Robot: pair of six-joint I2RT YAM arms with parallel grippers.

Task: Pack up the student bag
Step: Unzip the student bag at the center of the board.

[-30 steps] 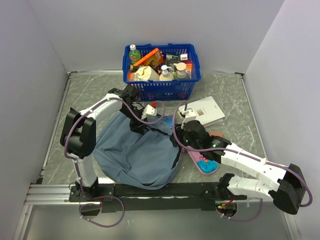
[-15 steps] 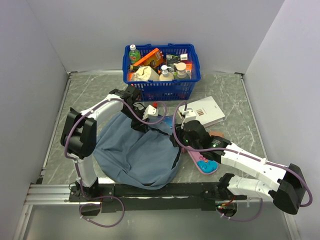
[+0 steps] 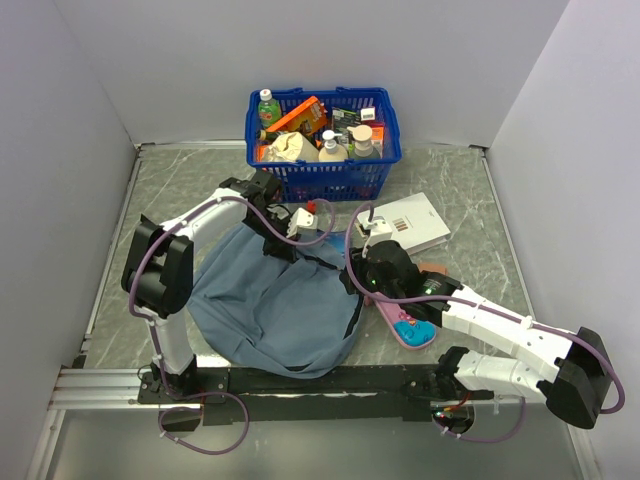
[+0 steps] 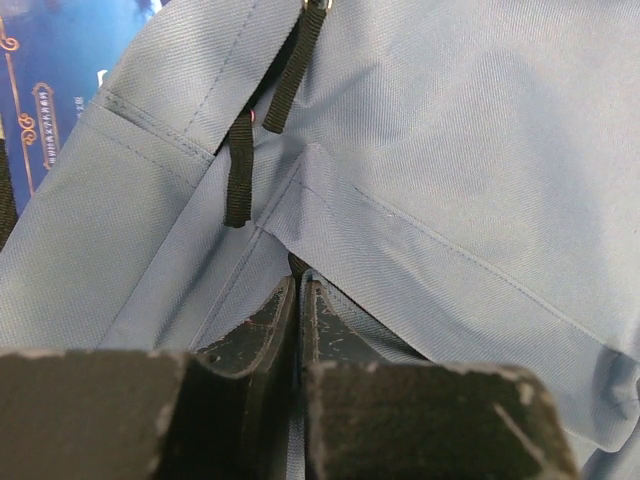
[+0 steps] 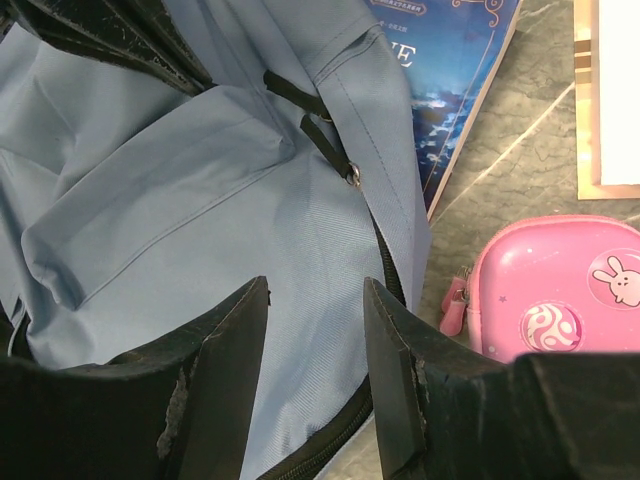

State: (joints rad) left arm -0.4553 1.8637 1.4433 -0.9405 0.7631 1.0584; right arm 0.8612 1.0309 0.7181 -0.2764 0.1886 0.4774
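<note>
Book (image 5: 455, 90) half under student bag (image 5: 200, 200), title illegible

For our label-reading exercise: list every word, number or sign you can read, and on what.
"E", end of a white title on the blue book; rest under the bag.
Goods in the basket and the white booklet: print too small to read.
On the pink pencil case: rabbit picture, no words showing.

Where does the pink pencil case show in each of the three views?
Top external: pink pencil case lies right of centre, beside the bag.
Left wrist: not in it.
Right wrist: lower right corner.
Shared landmark: the student bag, seen in all three views.
</note>
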